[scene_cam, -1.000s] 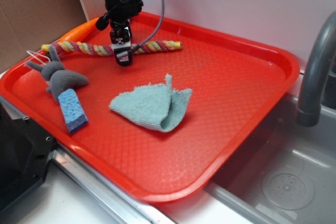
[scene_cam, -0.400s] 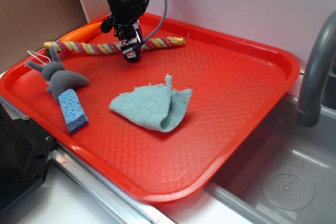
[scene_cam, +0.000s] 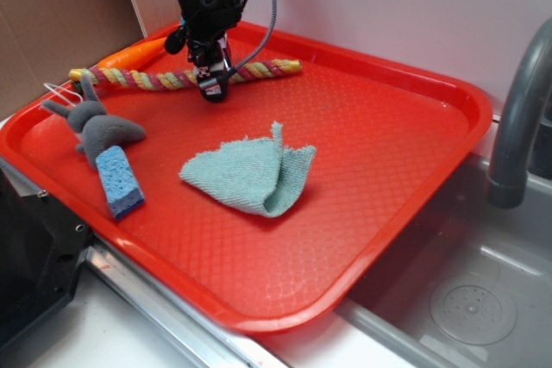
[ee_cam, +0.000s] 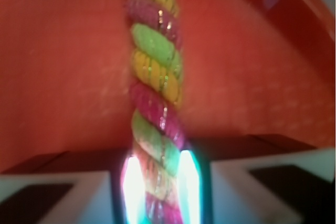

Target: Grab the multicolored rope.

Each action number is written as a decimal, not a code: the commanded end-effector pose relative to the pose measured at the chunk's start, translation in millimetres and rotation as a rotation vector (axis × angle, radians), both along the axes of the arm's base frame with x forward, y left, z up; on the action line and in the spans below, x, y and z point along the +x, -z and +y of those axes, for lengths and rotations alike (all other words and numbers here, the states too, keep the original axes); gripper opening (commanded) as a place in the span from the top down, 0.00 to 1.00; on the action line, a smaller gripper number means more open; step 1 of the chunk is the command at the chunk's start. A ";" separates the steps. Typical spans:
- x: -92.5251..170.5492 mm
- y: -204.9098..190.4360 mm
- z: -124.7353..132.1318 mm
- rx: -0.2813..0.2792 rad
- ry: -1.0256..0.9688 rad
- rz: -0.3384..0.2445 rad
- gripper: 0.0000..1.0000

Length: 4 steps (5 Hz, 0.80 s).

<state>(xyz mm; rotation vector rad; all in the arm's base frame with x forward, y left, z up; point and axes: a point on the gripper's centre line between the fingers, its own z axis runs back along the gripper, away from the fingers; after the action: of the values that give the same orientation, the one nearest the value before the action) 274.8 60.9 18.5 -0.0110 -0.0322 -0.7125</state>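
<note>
You are at the grasp: the black gripper (scene_cam: 215, 84) pinches the twisted yellow, pink and green cotton rope (ee_cam: 155, 93).
Fingers (ee_cam: 190, 184) hug both sides; next, lift straight up from the red plastic tray (scene_cam: 405, 152).

Rope (ee_cam: 155, 87) — twisted fibre, matt, glinting threads, though blurred. Tray (scene_cam: 379, 178) — glossy textured plastic. Cloth (scene_cam: 250, 174): coarse woven. Sponge (scene_cam: 118, 180): porous. Faucet (scene_cam: 517, 118): smooth, probably plastic.

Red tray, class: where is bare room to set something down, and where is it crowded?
Free: the tray's right half, beyond the green cloth, and its near corner. Crowded: the far-left, where rope, carrot, grey toy, sponge and gripper cluster.
</note>
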 end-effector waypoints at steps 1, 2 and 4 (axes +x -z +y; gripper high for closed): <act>-14.4 -109.6 -25.2 0.049 -0.482 -0.040 1.00; -31.4 -146.2 -38.0 0.030 -0.700 -0.023 1.00; -74.0 -187.2 -63.0 -0.036 -0.844 -0.037 1.00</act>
<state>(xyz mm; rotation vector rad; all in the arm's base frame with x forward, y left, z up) 191.0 6.0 196.6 -0.0137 -0.0426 0.1491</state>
